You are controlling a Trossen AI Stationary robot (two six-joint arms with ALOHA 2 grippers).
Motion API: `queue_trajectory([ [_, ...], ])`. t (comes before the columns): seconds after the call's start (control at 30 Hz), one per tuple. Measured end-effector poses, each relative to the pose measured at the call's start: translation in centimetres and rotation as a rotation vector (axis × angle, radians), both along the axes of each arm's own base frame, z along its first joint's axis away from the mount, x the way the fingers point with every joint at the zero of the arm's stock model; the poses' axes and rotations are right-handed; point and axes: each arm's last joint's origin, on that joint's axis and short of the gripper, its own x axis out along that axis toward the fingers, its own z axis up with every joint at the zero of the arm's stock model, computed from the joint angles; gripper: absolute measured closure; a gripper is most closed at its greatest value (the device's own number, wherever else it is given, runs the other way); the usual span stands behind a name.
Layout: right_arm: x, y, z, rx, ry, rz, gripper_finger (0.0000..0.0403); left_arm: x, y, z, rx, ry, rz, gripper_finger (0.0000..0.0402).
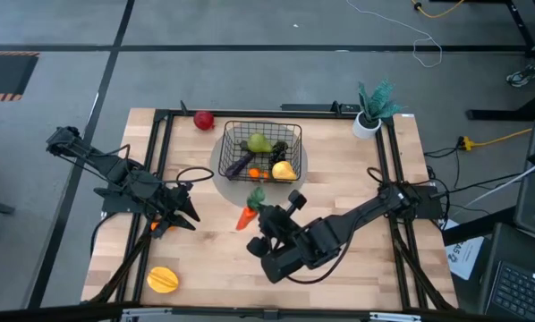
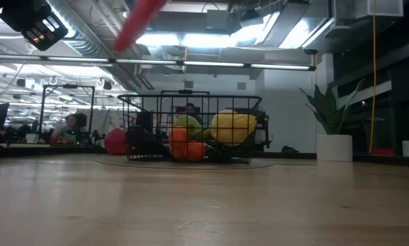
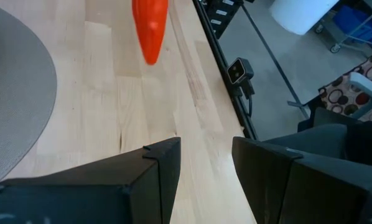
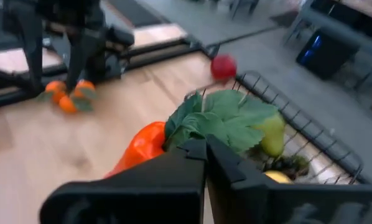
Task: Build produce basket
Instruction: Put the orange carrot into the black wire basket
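The black wire basket (image 1: 260,150) stands on a grey round mat (image 1: 221,170) at the table's far middle. It holds a green-yellow pear (image 1: 259,143), a yellow fruit (image 1: 284,170), a small orange piece and dark produce. My right gripper (image 1: 266,213) is shut on an orange carrot (image 1: 247,217) with green leaves, in the air near the basket's front. My left gripper (image 1: 183,211) stands open at the left, above three small oranges (image 1: 160,226). A red apple (image 1: 204,120) lies left of the basket, a yellow-orange fruit (image 1: 163,280) near the front left. My right gripper pinches the carrot at its leafy top end (image 4: 195,134) between its two shut fingers, slanting down from the table's near right. The carrot is lifted clear of the table and tilted, its orange tip (image 2: 122,42) pointing down and away from the fingers.
A white pot with a teal plant (image 1: 369,121) stands at the far right corner. A black frame (image 1: 160,143) runs along the table's left, far and right sides. Bare wood (image 1: 366,268) lies at the near right.
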Motion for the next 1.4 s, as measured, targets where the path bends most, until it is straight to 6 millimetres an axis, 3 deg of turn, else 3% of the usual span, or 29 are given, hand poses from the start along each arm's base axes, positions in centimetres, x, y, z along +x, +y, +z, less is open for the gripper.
queue_trajectory([
  [0.33, -0.5, -1.8, 3.5, -0.143, -0.076, -0.033, 0.0403, 0.0, 0.0, 0.0, 0.0, 0.0, 0.001, 0.0269],
  [0.67, -0.7, -5.6, 6.1, -0.181, -0.076, -0.083, 0.0403, 0.0, 0.0, 0.0, 0.009, -0.005, -0.003, 0.0269],
  [1.2, 1.7, -14.7, 5.9, -0.011, 0.017, -0.108, 0.0401, 0.0, 0.0, 0.0, 0.021, -0.011, -0.009, 0.0269],
  [1.4, 2.3, -17.9, 5.8, 0.102, 0.02, -0.081, 0.0363, 0.0, 0.0, 0.0, 0.048, -0.025, -0.019, 0.0269],
])
